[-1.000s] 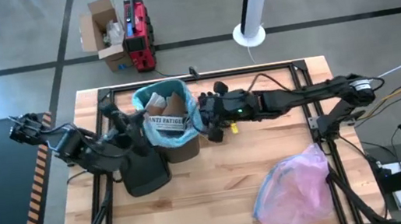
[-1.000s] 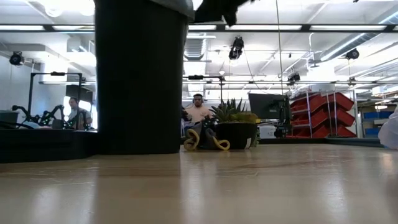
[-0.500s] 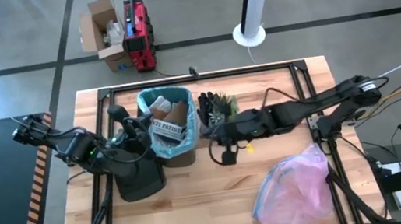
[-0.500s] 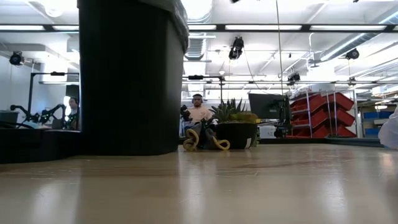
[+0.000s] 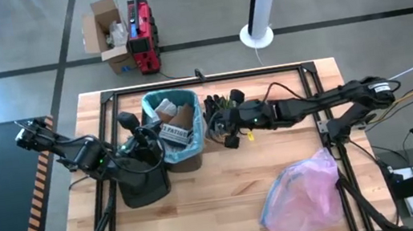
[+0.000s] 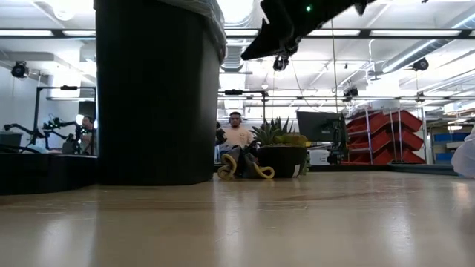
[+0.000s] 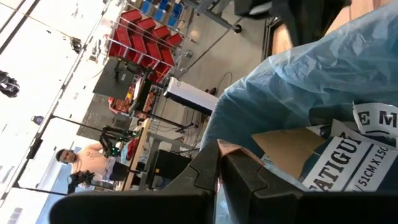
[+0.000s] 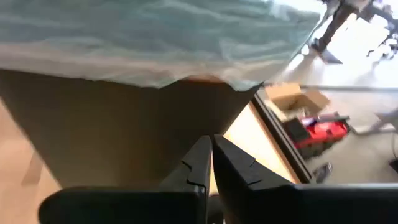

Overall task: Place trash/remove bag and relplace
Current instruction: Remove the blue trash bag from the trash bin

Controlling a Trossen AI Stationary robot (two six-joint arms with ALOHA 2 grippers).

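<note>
With fingers pressed together and empty, the left gripper [image 5: 147, 137] and right gripper [image 5: 223, 126] flanked the bin [image 5: 188, 154], seemingly poised to free the trash-filled bag [image 5: 197, 117]

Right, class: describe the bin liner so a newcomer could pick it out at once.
Start at the wooden table, then the brown bin near its far edge. The bag is the light blue-teal plastic lining it, folded over the rim, unlike the pink bag lying loose.

The right gripper's [image 8: 210, 163] fingers are pressed together, close to the brown bin [image 8: 124, 124]. The blue bag [image 8: 155, 37] hangs over its rim. Beyond, a red box [image 8: 314, 129] on the floor.
</note>
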